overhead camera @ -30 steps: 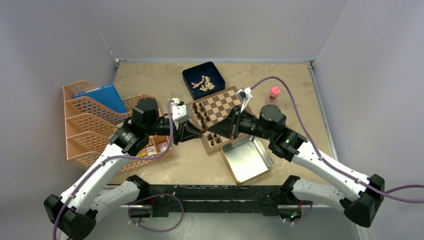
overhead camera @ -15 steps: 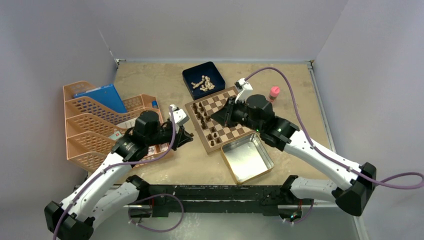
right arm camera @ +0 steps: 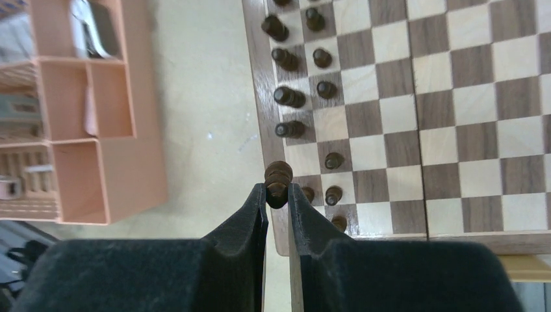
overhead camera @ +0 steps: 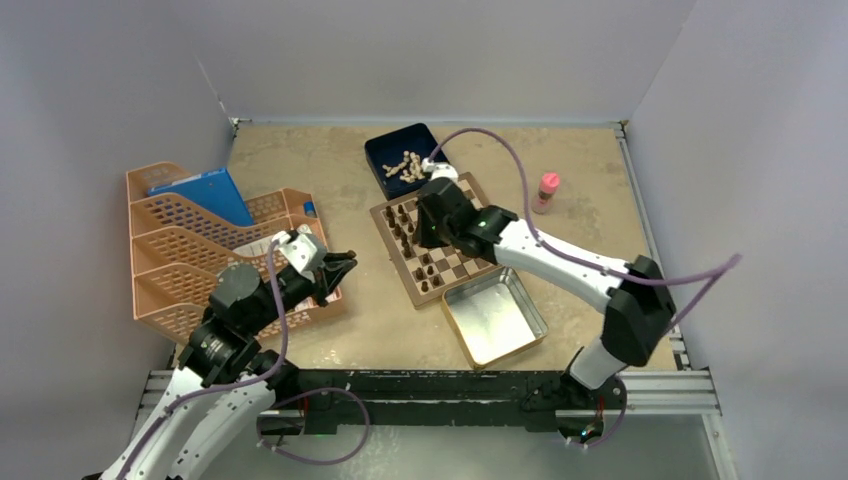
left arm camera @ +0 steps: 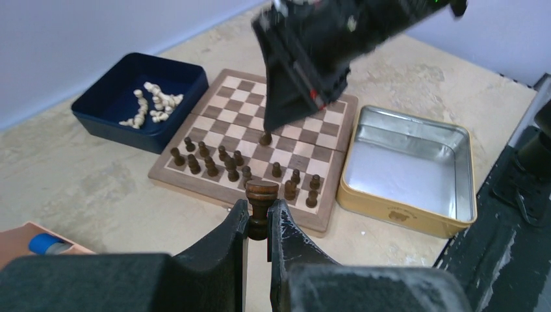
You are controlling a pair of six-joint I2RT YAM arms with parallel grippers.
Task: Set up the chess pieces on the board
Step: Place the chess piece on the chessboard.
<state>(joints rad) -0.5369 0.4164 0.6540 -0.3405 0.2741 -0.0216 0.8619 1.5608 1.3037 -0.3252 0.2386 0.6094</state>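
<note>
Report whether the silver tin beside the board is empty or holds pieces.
Empty. The silver tin shows only its bare shiny floor in the left wrist and top views; nothing lies in it.

You're working in a robotics lab test cell, not a home or office. Plain grey walls (overhead camera: 430, 50) box in a tan table (overhead camera: 300, 160) on the left, far and right. The left arm (overhead camera: 180, 392) and right arm (overhead camera: 550, 260) are bolted to a metal rail (overhead camera: 440, 385) at the near edge. Staged props sit about: orange desk trays (overhead camera: 180, 250) on the left and a board (left arm camera: 221, 123) with chess pieces (left arm camera: 211, 166).
</note>
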